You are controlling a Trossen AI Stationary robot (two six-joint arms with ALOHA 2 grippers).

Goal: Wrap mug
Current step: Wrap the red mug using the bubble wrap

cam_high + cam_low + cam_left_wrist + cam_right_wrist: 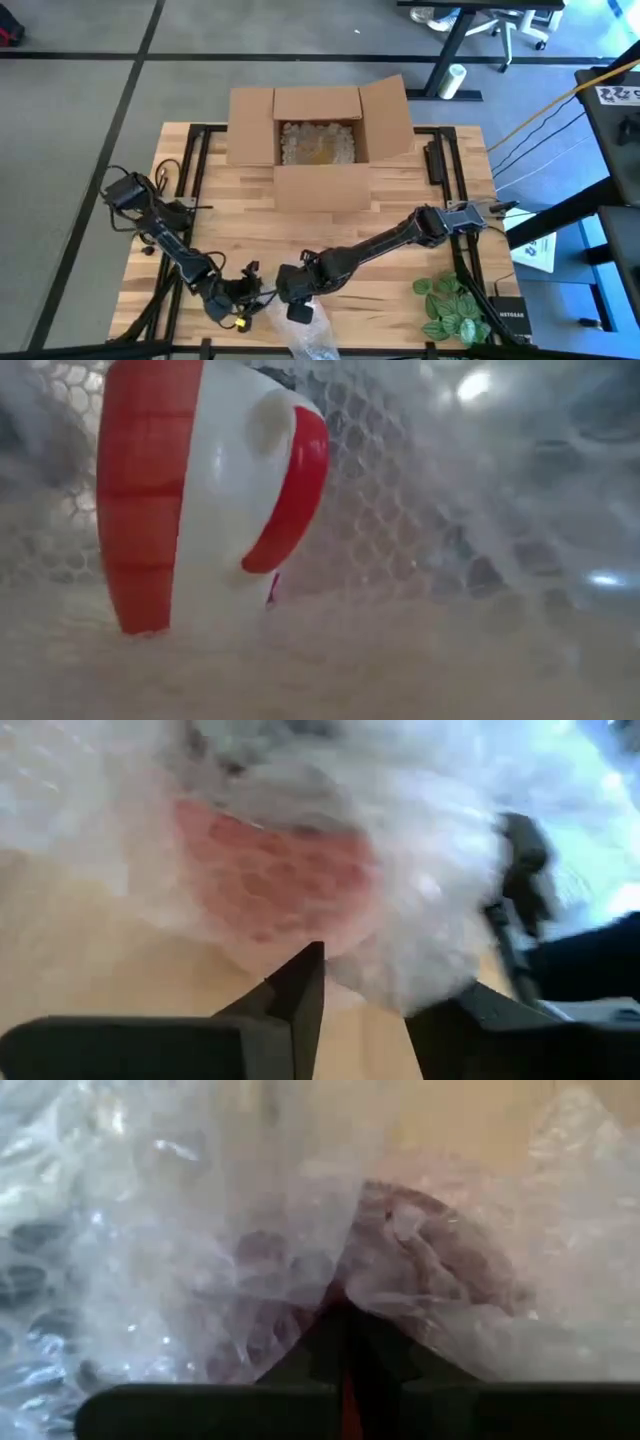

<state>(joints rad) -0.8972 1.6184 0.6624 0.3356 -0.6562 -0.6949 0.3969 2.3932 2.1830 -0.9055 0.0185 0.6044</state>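
Note:
The mug is white with a red band and a red handle. It sits inside clear bubble wrap at the table's near edge, and shows red through the wrap as a blurred patch in the left wrist view. My left gripper stands open just left of the bundle, its fingertips right at the wrap. My right gripper is over the bundle's far side, shut on the wrap. The mug shows dimly beyond it. My right gripper pinches a gathered part of the bubble wrap between its two fingertips. Loose wrap drapes around and over the fingers, so one layer or several cannot be told. The wrap fans out slack from the pinch over the mug. Whether my left gripper touches the wrap, I cannot tell.
An open cardboard box with pale filling stands at the table's far middle. A green leafy plant lies at the near right corner. Bare wood lies between the box and the arms.

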